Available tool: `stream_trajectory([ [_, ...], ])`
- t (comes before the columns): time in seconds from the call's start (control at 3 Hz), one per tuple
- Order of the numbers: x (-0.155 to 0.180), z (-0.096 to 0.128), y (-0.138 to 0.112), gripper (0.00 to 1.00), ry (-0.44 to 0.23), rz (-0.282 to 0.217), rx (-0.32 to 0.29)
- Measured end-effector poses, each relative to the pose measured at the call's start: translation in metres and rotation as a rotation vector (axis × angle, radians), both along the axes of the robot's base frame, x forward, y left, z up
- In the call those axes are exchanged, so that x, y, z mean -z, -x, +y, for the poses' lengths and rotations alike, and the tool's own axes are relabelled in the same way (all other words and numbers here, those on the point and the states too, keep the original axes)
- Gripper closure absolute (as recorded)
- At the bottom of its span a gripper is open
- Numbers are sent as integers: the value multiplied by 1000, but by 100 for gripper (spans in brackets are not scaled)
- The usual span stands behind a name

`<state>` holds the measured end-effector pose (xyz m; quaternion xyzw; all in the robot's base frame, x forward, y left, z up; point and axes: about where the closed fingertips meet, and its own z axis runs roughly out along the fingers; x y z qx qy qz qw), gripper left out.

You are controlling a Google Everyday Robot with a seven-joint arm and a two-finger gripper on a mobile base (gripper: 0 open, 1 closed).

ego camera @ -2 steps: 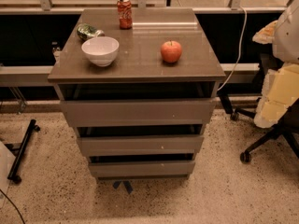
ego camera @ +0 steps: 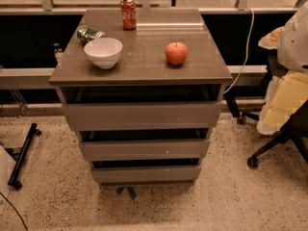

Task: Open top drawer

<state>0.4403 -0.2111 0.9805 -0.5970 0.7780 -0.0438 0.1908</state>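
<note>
The top drawer (ego camera: 142, 115) is the widest grey-taupe front, just under the cabinet's top slab. A dark gap shows between the slab and the upper edge of the front panel. Two shorter drawer fronts, the middle one (ego camera: 144, 149) and the bottom one (ego camera: 147, 173), sit below it, each with a dark gap above. The gripper is in view at the right, and no fingers show near the drawers.
On the cabinet top (ego camera: 144, 52) stand a white bowl (ego camera: 103, 52), a red apple (ego camera: 176, 53), a red soda can (ego camera: 128, 14) and a green crumpled packet (ego camera: 89, 33). An office chair stands at the right. A black stand leg (ego camera: 21, 155) lies at the left.
</note>
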Motion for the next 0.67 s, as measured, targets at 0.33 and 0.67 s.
stream_trajectory([
  [0.33, 17, 3, -5, 0, -49, -24, 16],
  [0.67, 17, 3, -5, 0, -49, -25, 16],
])
